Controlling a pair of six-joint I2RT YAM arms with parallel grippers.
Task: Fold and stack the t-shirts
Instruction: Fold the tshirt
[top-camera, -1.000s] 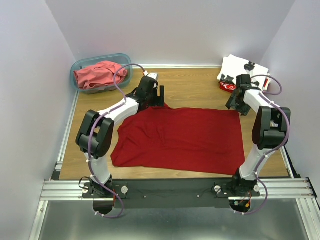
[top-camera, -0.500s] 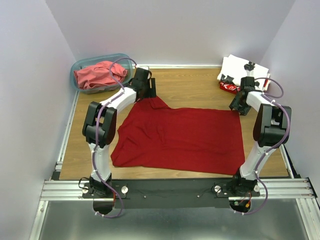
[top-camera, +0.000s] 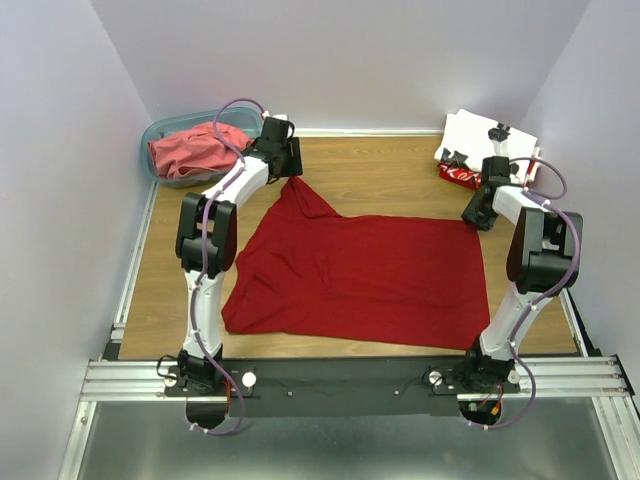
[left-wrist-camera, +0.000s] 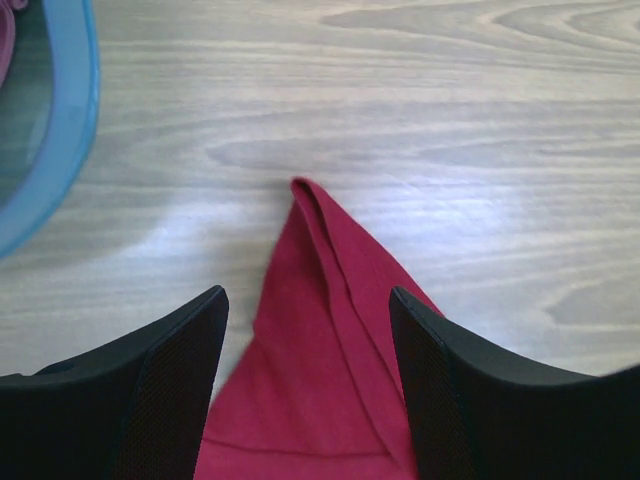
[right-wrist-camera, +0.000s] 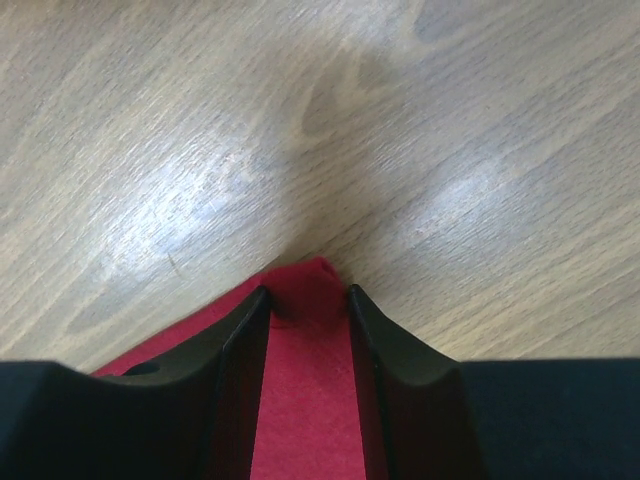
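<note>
T-shirts: from the top you see four. One deep red t-shirt (top-camera: 370, 275) lies flat in the middle of the table (top-camera: 390, 170), ready to fold. One coral t-shirt (top-camera: 190, 150) sits in one teal tub (top-camera: 150, 135) at ten o'clock. One white t-shirt (top-camera: 480, 135) and one red lettered t-shirt (top-camera: 455, 174) wait at one o'clock. Your left gripper (top-camera: 288, 172) is at the flat shirt's eleven o'clock corner and your right gripper (top-camera: 476, 212) at its two o'clock corner, I think to lift the far edge together.

Left wrist: two fingers (left-wrist-camera: 170, 380) stand wide, with the corner (left-wrist-camera: 320, 300) between them.

Right wrist: two fingers (right-wrist-camera: 235, 370) stand narrow with the corner (right-wrist-camera: 305, 290) between them. You cannot tell if they pinch it.
</note>
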